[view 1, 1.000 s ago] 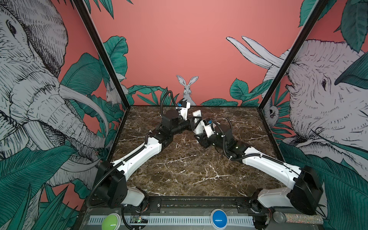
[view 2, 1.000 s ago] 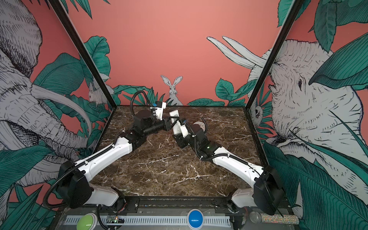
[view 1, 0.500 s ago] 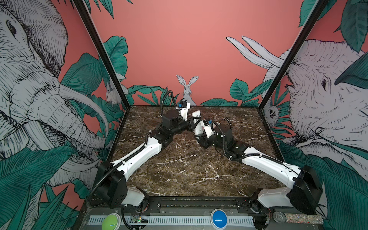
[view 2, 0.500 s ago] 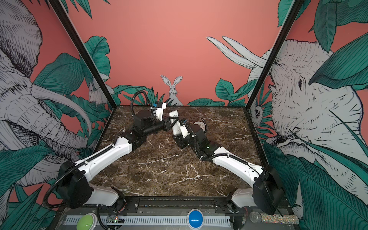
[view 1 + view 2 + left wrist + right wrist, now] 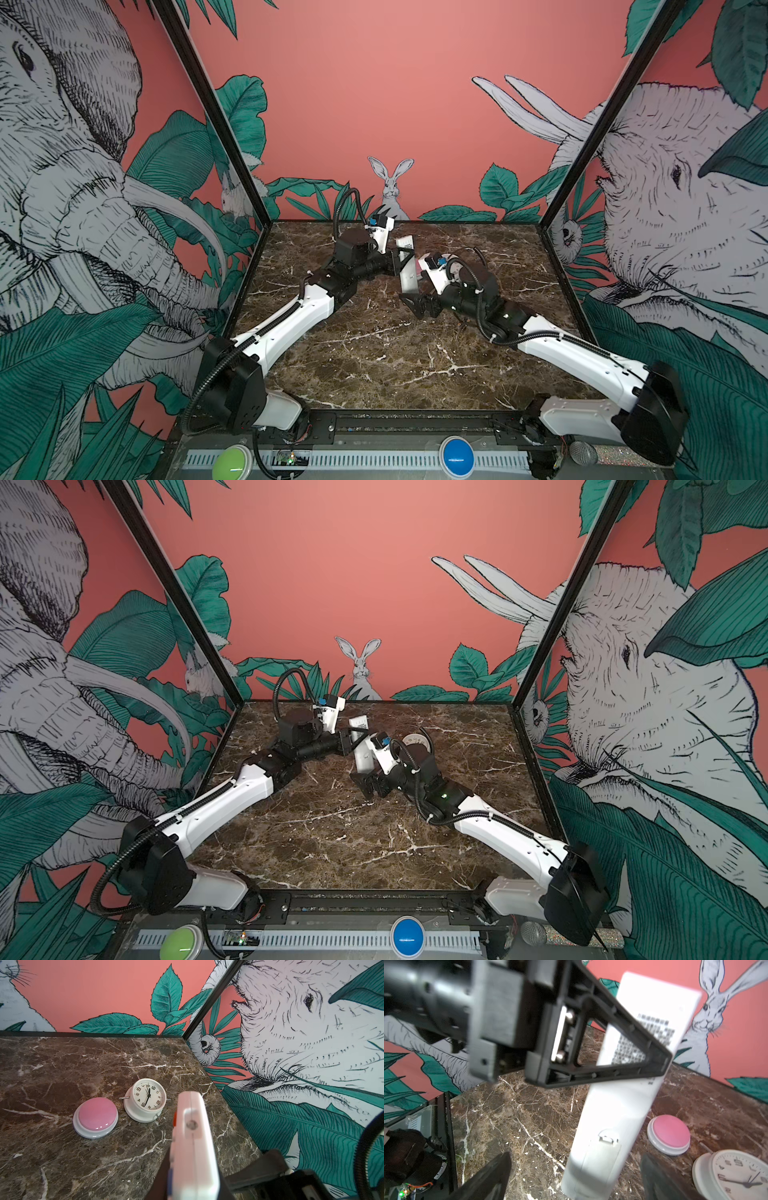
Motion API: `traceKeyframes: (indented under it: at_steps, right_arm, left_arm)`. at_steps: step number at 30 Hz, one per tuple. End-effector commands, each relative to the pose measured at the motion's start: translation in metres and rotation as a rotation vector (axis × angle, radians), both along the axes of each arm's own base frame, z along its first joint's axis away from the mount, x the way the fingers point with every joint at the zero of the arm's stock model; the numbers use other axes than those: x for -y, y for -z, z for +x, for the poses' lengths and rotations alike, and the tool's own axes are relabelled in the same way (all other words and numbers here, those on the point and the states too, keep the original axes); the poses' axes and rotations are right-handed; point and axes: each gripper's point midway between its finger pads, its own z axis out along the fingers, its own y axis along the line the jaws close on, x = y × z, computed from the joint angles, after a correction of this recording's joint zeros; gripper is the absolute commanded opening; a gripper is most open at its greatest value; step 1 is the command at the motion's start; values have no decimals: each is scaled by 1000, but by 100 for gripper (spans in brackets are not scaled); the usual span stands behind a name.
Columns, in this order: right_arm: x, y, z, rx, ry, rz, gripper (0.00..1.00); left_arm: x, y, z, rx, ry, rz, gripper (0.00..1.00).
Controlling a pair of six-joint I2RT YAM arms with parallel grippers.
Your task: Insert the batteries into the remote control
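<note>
The remote control (image 5: 406,266) (image 5: 360,746) is a slim white bar held tilted above the marble, its plain back with a closed battery cover (image 5: 600,1159) facing the right wrist view. My left gripper (image 5: 397,262) (image 5: 193,1184) is shut on its front and back near the upper half; one black finger (image 5: 612,1053) crosses the label. My right gripper (image 5: 415,305) (image 5: 574,1180) is open, its fingers standing wide on either side of the remote's lower end without touching it. The batteries are out of view.
A pink dome button (image 5: 95,1116) (image 5: 668,1134) and a round white clock (image 5: 145,1099) (image 5: 733,1174) lie on the table behind the remote, towards the back right corner. Green (image 5: 230,463) and blue (image 5: 457,455) buttons sit on the front rail.
My right gripper has opened wide, letting go of the remote's lower end, and has risen a little. The left gripper has closed tighter on the remote and stayed in place.
</note>
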Motion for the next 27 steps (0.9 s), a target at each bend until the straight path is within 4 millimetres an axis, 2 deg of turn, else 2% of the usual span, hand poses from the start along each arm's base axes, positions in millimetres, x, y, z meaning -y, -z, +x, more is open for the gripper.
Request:
traceKeyframes:
  at_steps: [1,5,11,13,19,27]
  right_arm:
    - [-2,-8,-34,87,-174,-19,99]
    - [3,-8,-55,146,-267,-105,98]
    - [7,6,-63,250,-325,-327,97]
    - [6,4,-65,291,-346,-365,97]
    - [0,-3,-72,410,-390,-404,99]
    - [-9,0,-70,447,-399,-462,99]
  left_arm:
    - [0,-35,-17,42,98,-60,0]
    - [-2,-37,-31,26,175,-68,0]
    - [-7,-39,-43,-15,221,-72,0]
    - [-8,-37,-47,-38,239,-63,0]
    - [-10,-31,-57,-78,264,-50,0]
    - [-10,-32,-62,-101,281,-68,0]
